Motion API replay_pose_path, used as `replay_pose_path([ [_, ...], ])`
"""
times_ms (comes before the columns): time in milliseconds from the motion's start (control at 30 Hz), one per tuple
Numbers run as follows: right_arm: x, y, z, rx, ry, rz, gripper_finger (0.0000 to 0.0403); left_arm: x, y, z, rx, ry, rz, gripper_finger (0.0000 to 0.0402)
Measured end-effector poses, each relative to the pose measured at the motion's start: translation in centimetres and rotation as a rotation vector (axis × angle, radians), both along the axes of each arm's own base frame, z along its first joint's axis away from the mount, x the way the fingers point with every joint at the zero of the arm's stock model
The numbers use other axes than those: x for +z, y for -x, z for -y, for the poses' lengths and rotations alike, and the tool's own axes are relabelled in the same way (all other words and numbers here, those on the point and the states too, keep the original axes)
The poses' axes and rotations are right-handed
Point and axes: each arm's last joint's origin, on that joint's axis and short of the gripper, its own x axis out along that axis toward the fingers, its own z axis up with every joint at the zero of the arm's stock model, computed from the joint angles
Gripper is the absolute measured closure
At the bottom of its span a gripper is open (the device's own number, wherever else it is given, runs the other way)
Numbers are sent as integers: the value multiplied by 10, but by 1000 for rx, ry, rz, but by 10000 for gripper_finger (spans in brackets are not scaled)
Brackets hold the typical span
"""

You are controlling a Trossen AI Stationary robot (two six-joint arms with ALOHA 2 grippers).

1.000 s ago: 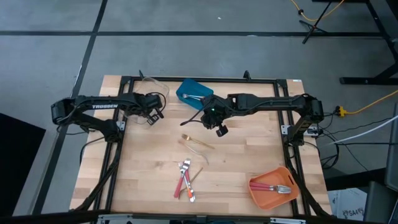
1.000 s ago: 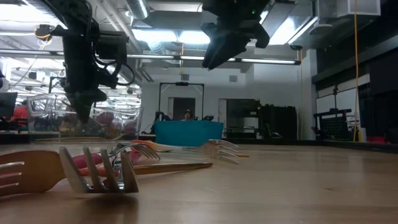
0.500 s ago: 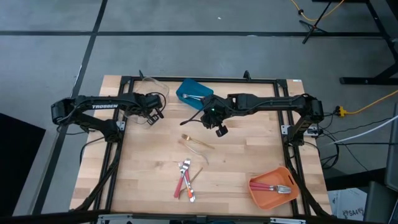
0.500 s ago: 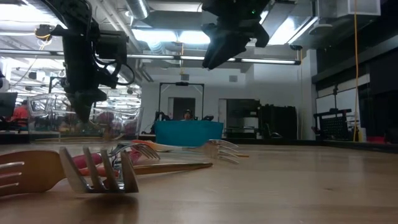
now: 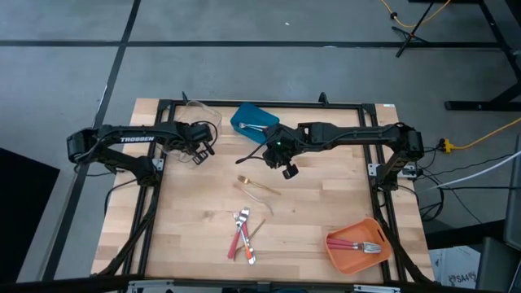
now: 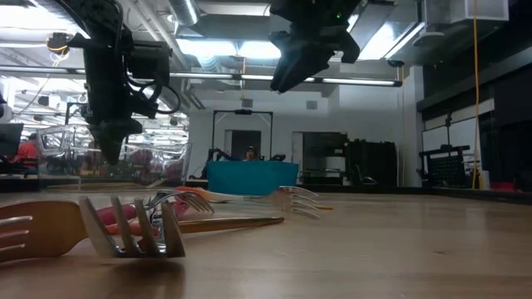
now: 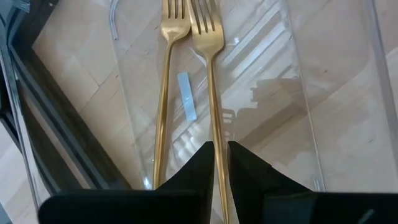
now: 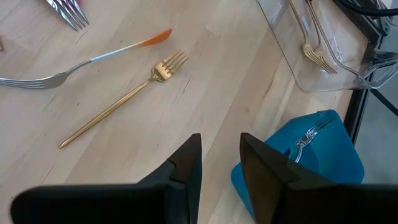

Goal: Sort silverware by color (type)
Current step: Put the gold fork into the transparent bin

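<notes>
My left gripper hangs pointing down over the clear bin at the far left, its fingers close together around a gold fork. A second gold fork lies flat on the bin floor beside it. My right gripper hovers open and empty above the table's far middle, next to the blue bin. On the table lie a gold fork, an orange-handled fork and a pile of red- and orange-handled forks. My left gripper has the gold fork's handle between its two fingers, coming from above with the fingers on either side of the slim handle. The fork's head lies over the clear bin's floor. Whether the fingers press the handle or only flank it does not show plainly.
The blue bin holds a silver fork. The orange bin at the near right holds red-handled forks. A black frame borders the table. Bare wood lies between the pile and the orange bin.
</notes>
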Motion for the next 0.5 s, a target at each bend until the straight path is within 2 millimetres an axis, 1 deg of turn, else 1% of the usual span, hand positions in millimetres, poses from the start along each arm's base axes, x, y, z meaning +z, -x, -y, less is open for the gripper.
replay_pose_path([
  [133, 0, 0, 0, 2, -2, 0, 302, 0, 0, 0, 0, -1, 3, 362],
  [500, 0, 0, -4, 88, -107, 8, 302, 3, 1, 1, 1, -8, 21, 362],
])
